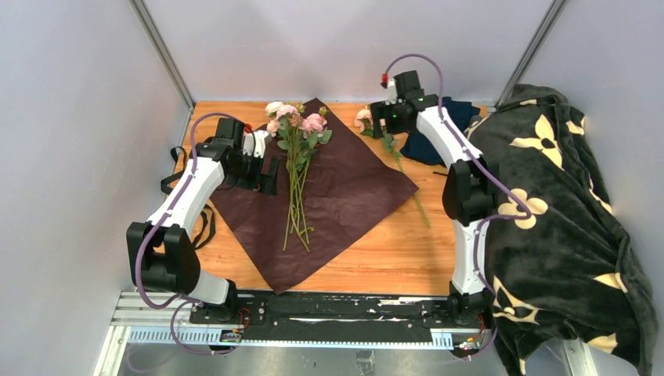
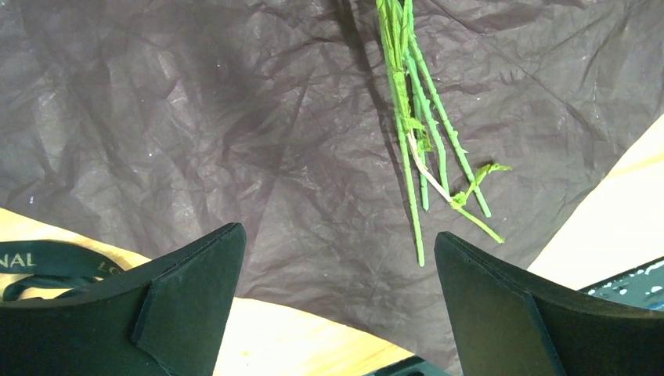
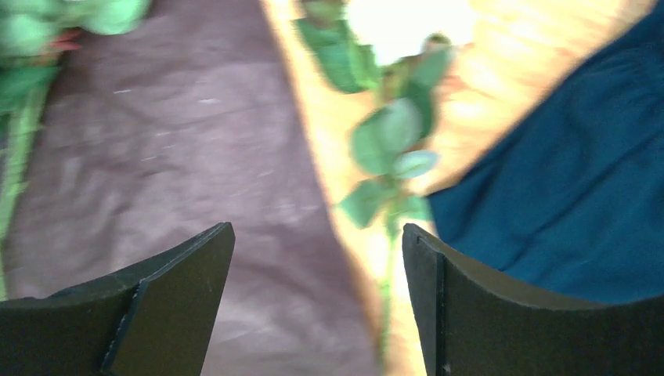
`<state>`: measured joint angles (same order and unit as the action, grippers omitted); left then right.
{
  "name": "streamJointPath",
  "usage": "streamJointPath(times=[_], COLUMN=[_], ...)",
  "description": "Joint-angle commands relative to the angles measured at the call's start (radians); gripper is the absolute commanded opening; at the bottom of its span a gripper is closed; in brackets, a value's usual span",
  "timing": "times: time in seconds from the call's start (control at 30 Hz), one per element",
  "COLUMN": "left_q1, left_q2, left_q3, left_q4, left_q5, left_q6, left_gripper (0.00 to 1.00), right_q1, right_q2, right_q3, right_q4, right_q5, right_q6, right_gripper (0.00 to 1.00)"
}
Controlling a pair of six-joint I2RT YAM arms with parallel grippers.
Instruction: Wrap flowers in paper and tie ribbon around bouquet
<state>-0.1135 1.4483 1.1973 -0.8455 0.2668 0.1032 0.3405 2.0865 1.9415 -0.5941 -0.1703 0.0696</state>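
Left claw (image 2: 337, 233) and right claw (image 3: 317, 227) gape wide, empty; flowers (image 1: 297, 149) lie on paper (image 1: 352, 192), blooms pointing far, stems near.

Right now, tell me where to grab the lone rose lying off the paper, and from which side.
Take the bare lower stem from straight above, with the right claw, open and nearest, set across it. The rose lies flat on the table between paper and blue cloth, so nothing slides under it; leaves and bloom would crush.
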Motion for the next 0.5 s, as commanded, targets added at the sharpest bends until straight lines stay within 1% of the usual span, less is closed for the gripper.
streamJointPath(times=[0.0, 0.07, 0.13, 0.2, 0.27, 0.3, 0.33, 0.37, 0.43, 0.47], left_q1=[0.005, 0.005, 0.005, 0.005, 0.005, 0.005, 0.005, 0.005, 0.005, 0.005], left_q2=[-0.019, -0.022, -0.026, -0.028, -0.031, -0.032, -0.032, -0.03, -0.028, -0.029], left_q3=[-0.009, -0.011, -0.011, -0.015, -0.019, -0.02, -0.021, -0.02, -0.018, -0.018], left_q4=[0.01, 0.01, 0.009, 0.009, 0.009, 0.01, 0.01, 0.01, 0.01, 0.01], left_q5=[-0.003, -0.004, -0.004, 0.0, 0.001, 0.0, 0.002, 0.004, 0.006, 0.006], left_q6=[0.021, 0.023, 0.024, 0.026, 0.027, 0.027, 0.029, 0.029, 0.029, 0.029], left_gripper=[0.99, 0.99, 0.99, 0.99, 0.99, 0.99, 0.99, 0.99, 0.99, 0.99], right_q1=[-0.106, -0.123, -0.141, -0.152, -0.152, -0.152, -0.15, -0.147, -0.141, -0.142], right_q2=[0.18, 0.233, 0.265, 0.321, 0.362, 0.379, 0.394, 0.407, 0.417, 0.414], right_q3=[0.13, 0.176, 0.188, 0.219, 0.245, 0.248, 0.249, 0.248, 0.239, 0.231], right_q4=[-0.222, -0.208, -0.154, -0.138, -0.132, -0.124, -0.118, -0.115, -0.111, -0.107], right_q5=[-0.061, -0.122, -0.189, -0.175, -0.117, -0.099, -0.081, -0.066, 0.017, 0.037], right_q6=[-0.222, -0.247, -0.238, -0.217, -0.219, -0.213, -0.202, -0.196, -0.185, -0.181], right_gripper=[0.85, 0.87, 0.88, 0.85, 0.79, 0.7, 0.51, 0.37, 0.06, 0.0])
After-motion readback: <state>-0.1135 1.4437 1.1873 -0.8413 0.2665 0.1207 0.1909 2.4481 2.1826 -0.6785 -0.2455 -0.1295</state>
